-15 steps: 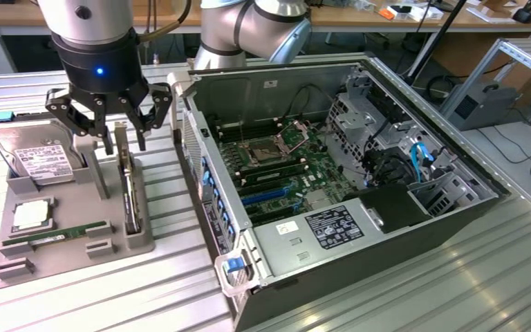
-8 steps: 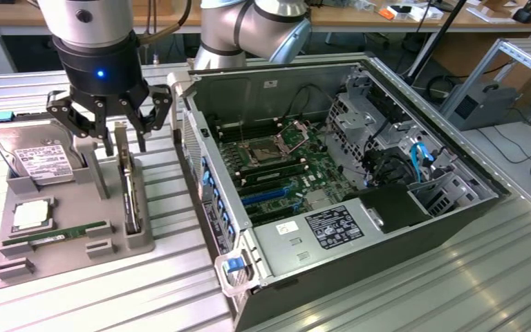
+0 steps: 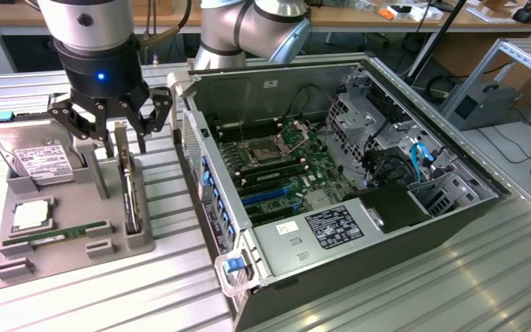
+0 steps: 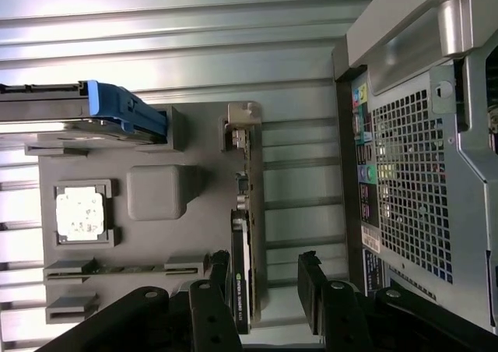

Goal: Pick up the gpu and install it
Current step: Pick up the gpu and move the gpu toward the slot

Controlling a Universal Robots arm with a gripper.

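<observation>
Jaws stand wide over the gpu (image 3: 130,187), which stands on edge in the tray (image 3: 67,261) directly below, its long axis running through their gap.

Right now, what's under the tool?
The gpu, standing on edge in the grey holder, directly below the open tool. Its lower edge is hidden in the holder's slot.

A silver, white-labelled hard drive (image 3: 35,155) stood in a grey plastic holder tray (image 3: 63,261), near a square silver chip (image 3: 30,216) and a narrow green memory stick (image 3: 58,235).
</observation>
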